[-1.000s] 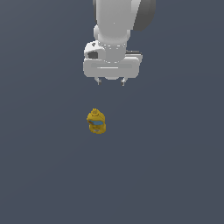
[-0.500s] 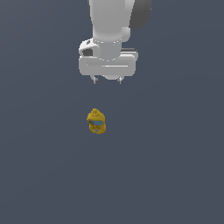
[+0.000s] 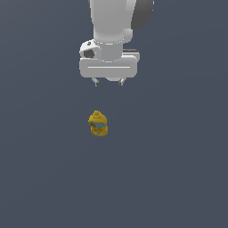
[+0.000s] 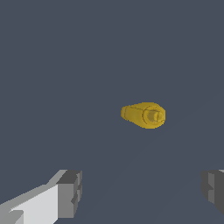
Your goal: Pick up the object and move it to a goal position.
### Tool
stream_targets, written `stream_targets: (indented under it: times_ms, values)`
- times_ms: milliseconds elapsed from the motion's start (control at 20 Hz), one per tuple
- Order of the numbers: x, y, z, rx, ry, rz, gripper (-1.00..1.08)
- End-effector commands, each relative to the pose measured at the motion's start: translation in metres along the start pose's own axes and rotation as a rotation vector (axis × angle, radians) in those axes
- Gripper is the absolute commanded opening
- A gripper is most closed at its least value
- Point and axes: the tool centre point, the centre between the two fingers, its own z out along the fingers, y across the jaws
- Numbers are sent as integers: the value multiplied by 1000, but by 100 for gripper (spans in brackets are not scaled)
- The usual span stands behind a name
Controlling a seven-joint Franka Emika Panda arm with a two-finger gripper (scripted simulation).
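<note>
The object (image 3: 98,124) is a small yellow squeeze bottle with a pointed cap and a light blue label, resting on the dark grey floor. In the wrist view the object (image 4: 143,115) is seen cap-on, apart from both fingers. My gripper (image 3: 108,82) hangs above and behind it, open, with nothing between its short fingertips (image 3: 95,81). The two grey fingers (image 4: 70,194) stand wide apart, and the gripper (image 4: 142,190) is clear of the bottle.
A plain dark grey surface (image 3: 178,169) spreads all around. The white arm and its broad hand (image 3: 108,67) fill the upper middle of the exterior view.
The arm has shifted a little toward the exterior view's left and risen slightly. The bottle has stayed where it was.
</note>
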Motion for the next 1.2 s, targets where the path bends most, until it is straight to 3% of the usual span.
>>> stream_targets:
  times_ms: [0, 450, 1150]
  values:
    - [1, 1, 1, 1, 0, -19, 100]
    - [6, 6, 10, 4, 1, -152, 100]
    - [17, 20, 33, 10, 4, -472, 100]
